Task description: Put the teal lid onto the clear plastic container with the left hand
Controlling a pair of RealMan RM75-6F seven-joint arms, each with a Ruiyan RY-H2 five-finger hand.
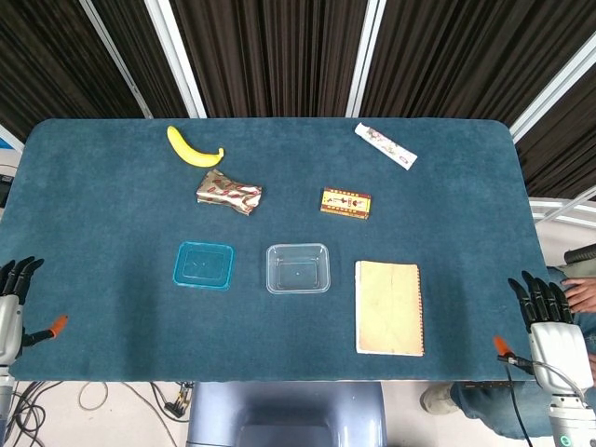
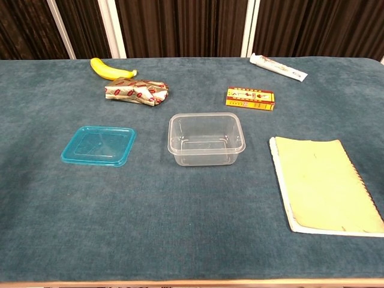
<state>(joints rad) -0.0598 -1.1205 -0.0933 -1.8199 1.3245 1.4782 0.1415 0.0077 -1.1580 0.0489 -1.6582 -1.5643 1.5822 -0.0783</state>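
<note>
1 teal lid [image 1: 203, 265], 1 clear container [image 1: 298, 268], 1 banana [image 1: 192, 148], 1 notebook [image 1: 389, 307], 1 tube [image 1: 386, 146], 1 small box [image 1: 345, 202] (plus 1 crumpled wrapper [image 1: 228, 193])

A teal lid [image 2: 99, 145] is seen lying flat beside an empty clear plastic container [image 2: 206, 139] on the table [image 2: 180, 222].

Left hand [image 1: 9, 312] and right hand [image 1: 549, 331] — both empty (fingers straight, spread) — are raised.
</note>
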